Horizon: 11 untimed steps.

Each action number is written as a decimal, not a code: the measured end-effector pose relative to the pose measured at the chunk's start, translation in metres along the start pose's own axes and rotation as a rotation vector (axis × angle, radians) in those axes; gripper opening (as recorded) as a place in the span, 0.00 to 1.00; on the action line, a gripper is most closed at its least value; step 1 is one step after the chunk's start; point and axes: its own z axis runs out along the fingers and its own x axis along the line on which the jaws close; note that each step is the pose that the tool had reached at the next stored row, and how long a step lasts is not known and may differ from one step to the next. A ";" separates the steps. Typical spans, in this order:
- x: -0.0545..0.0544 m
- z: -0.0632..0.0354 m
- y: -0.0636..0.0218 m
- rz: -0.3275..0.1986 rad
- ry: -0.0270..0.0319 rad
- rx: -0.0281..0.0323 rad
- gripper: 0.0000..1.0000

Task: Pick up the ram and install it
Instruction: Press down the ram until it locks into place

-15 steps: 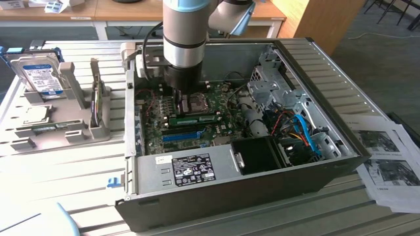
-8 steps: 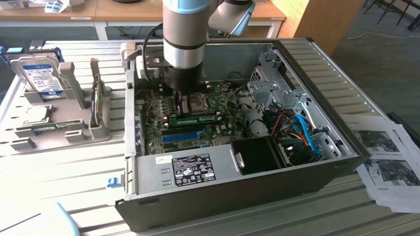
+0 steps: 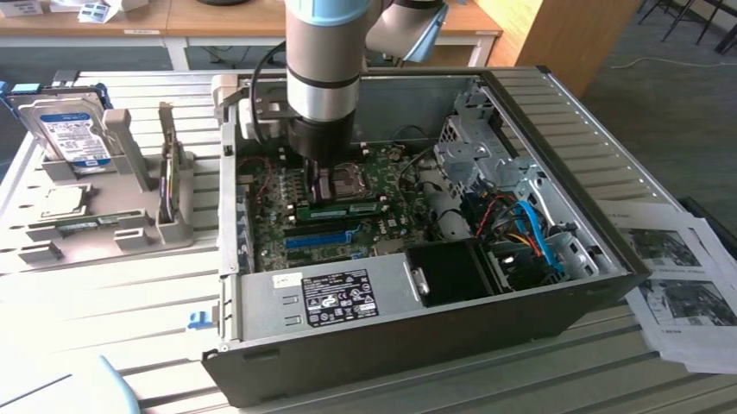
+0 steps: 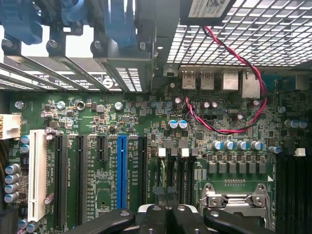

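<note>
Hovered low inside the open case over the motherboard [image 4: 146,161], pincer [image 4: 167,217] pressed together, apparently around nothing (hard to tell). One ram [image 3: 341,210] seated in its slot beside the CPU socket [image 3: 342,182]; installation seemingly near done.

Thick round arm [image 3: 324,60] in brushed silver-grey metal, built from tube sections. Pale blue cap at the upper joint, with a second grey joint housing and blue cover just behind it toward the exterior view's right. Narrow black ring around the tube lower down, then a black cylindrical wrist section tapering below the silver. Black cable looping along the side toward the exterior view's left, next to a dark bracket with a pale block. Gripper [image 4: 168,214] in matte black, with angled linkage bars, rounded screw heads at the pivots, and a light grey plate between the bars.
</note>
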 end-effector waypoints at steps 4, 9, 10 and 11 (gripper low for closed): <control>0.000 0.0003 0.0000 0.000 0.0001 0.0000 0.09; 0.000 0.0007 0.0000 0.000 -0.0002 0.0001 0.09; 0.000 0.0008 0.0000 0.000 -0.0001 0.0001 0.09; 0.000 0.0010 0.0000 0.000 0.0000 0.0000 0.09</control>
